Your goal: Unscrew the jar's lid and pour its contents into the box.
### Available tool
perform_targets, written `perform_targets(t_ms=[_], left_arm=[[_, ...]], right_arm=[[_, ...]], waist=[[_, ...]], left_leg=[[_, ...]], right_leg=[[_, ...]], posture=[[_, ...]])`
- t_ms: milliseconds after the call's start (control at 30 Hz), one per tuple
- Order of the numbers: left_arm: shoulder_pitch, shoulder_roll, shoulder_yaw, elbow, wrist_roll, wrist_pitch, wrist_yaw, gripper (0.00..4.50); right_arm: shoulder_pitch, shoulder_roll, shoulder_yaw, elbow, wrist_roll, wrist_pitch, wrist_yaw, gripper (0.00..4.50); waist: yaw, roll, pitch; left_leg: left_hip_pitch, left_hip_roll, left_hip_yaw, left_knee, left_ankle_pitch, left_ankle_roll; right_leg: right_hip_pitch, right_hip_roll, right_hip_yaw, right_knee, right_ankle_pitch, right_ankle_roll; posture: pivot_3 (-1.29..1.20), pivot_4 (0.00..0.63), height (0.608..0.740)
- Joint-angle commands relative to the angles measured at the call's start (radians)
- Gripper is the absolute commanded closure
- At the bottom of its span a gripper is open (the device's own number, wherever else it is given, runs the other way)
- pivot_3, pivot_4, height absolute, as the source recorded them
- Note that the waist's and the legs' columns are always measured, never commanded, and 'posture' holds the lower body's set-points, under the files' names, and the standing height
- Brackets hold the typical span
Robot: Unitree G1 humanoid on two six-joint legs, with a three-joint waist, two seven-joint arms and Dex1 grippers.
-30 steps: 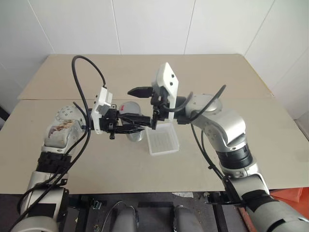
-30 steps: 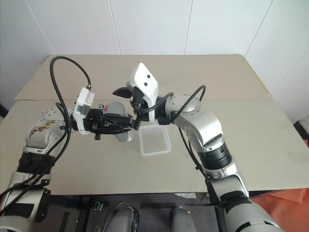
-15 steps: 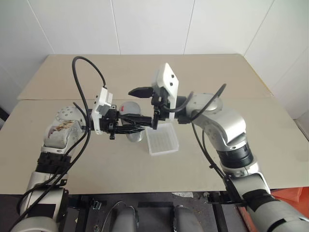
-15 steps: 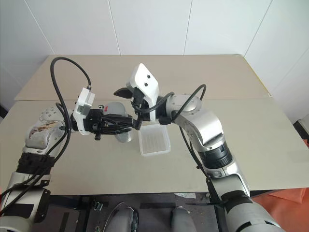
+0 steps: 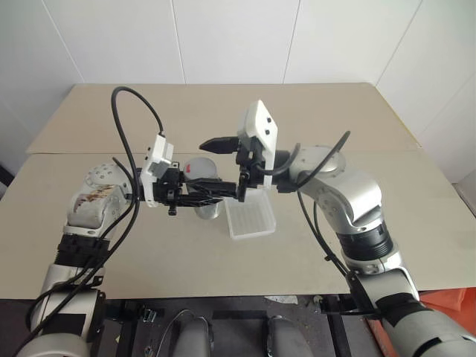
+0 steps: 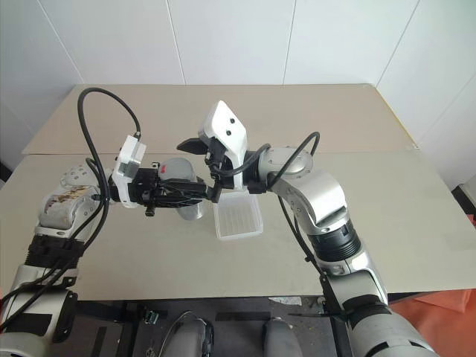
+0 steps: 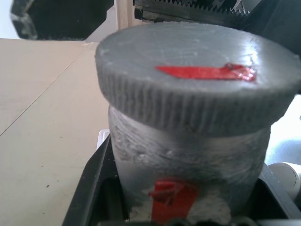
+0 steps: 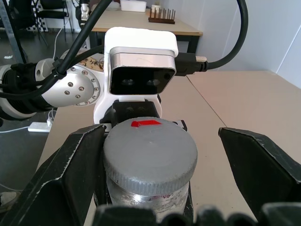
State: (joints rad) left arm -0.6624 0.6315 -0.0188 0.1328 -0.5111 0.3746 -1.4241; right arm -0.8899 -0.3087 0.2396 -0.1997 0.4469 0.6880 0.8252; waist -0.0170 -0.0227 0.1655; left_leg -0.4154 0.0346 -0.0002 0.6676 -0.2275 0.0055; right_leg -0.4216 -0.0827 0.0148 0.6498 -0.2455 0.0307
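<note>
Beige tabletop (image 5: 357,126) runs across the middle of both head views, with white wall panels behind it at the top. Near the picture's centre the left gripper (image 5: 204,195) has its black fingers clamped on the body of the jar (image 7: 188,165), which it holds upright above the table; its wrist view shows the red mark low on the jar's wall. On top sits the lid (image 8: 149,151), grey and ribbed round its edge (a red strip crosses its flat face), screwed on the jar. The right gripper (image 8: 157,160) reaches in from the right with its jaws spread wide, one finger (image 8: 66,174) on each side of the lid, neither clearly touching it. Just right of and below the jar, the box (image 5: 250,219) lies flat on the table, translucent white with a ribbed floor.
</note>
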Motion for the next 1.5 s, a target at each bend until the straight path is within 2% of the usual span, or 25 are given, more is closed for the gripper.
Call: perform_targets(t_ms=[33,533,733,967,1100,1500], left_arm=[[-0.001,0.014,0.018,-0.041,-0.014,-0.005,-0.001,2.57],[0.000,0.014,0.017,-0.041,-0.013,-0.007,-0.002,2.57],[0.002,0.014,0.017,-0.042,-0.012,-0.007,0.001,2.57],[0.007,0.016,0.014,-0.045,-0.010,-0.009,0.001,2.57],[0.014,0.020,0.007,-0.037,-0.002,-0.015,-0.006,2.57],[0.047,0.018,-0.010,-0.032,0.023,-0.048,-0.005,2.57]], right_arm=[[-0.011,-0.001,-0.018,-0.037,0.016,-0.001,0.005,0.01],[-0.019,-0.002,-0.003,-0.030,0.012,0.030,0.020,0.01],[-0.025,0.005,-0.010,-0.026,0.011,0.037,0.009,1.73],[-0.023,0.014,-0.030,-0.031,0.026,0.043,-0.003,1.73],[-0.042,0.019,-0.088,-0.019,0.080,0.079,-0.007,1.73],[-0.042,-0.040,-0.158,-0.035,0.141,0.115,-0.020,1.73]], waist=[[0.000,0.000,0.000],[0.000,0.000,0.000],[0.000,0.000,0.000],[0.000,0.000,0.000],[0.000,0.000,0.000],[0.000,0.000,0.000]], left_leg=[[0.000,0.000,0.000,0.000,0.000,0.000],[0.000,0.000,0.000,0.000,0.000,0.000],[0.000,0.000,0.000,0.000,0.000,0.000],[0.000,0.000,0.000,0.000,0.000,0.000],[0.000,0.000,0.000,0.000,0.000,0.000],[0.000,0.000,0.000,0.000,0.000,0.000]], right_leg=[[0.000,0.000,0.000,0.000,0.000,0.000],[0.000,0.000,0.000,0.000,0.000,0.000],[0.000,0.000,0.000,0.000,0.000,0.000],[0.000,0.000,0.000,0.000,0.000,0.000],[0.000,0.000,0.000,0.000,0.000,0.000],[0.000,0.000,0.000,0.000,0.000,0.000]], posture=[[0.00,0.150,0.740],[0.00,0.150,0.740],[0.00,0.150,0.740],[0.00,0.150,0.740],[0.00,0.150,0.740],[0.00,0.150,0.740]])
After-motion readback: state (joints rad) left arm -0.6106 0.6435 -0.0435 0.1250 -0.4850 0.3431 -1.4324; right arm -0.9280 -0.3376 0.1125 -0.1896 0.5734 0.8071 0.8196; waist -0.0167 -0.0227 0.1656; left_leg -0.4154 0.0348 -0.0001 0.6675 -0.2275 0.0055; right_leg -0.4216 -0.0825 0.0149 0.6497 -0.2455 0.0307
